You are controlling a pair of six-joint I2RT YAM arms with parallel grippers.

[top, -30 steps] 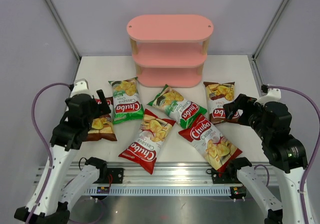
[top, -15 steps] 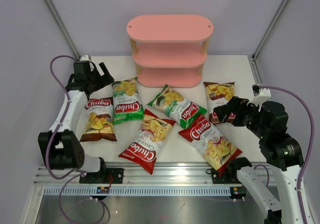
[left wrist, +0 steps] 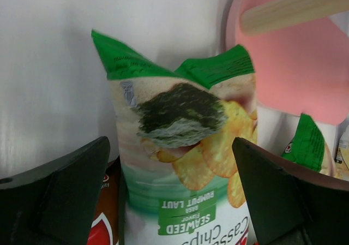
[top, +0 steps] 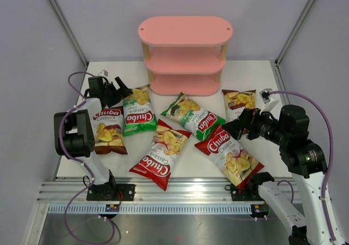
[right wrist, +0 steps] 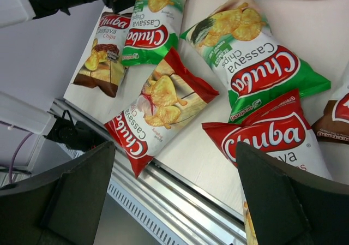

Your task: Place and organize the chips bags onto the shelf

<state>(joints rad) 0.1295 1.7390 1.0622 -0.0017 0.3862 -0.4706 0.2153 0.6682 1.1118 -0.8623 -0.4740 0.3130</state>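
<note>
White table [top: 256, 76] strewn with six chips bags [top: 193, 115], all flat, fanned out near pink shelf [top: 185, 31] at the back. At leftmost green bag [top: 136, 109], top edge: left gripper [top: 118, 86], jaws spread wide. Above right-hand bags: right gripper [top: 233, 127], jaws likewise parted.

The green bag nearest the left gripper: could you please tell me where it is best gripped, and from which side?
Probably the flat crimped seal at the far end of the green bag, approached from the back-left, where the open left gripper sits. That end faces bare table, while a brown bag crowds its left edge and its puffed middle looks slippery.
</note>
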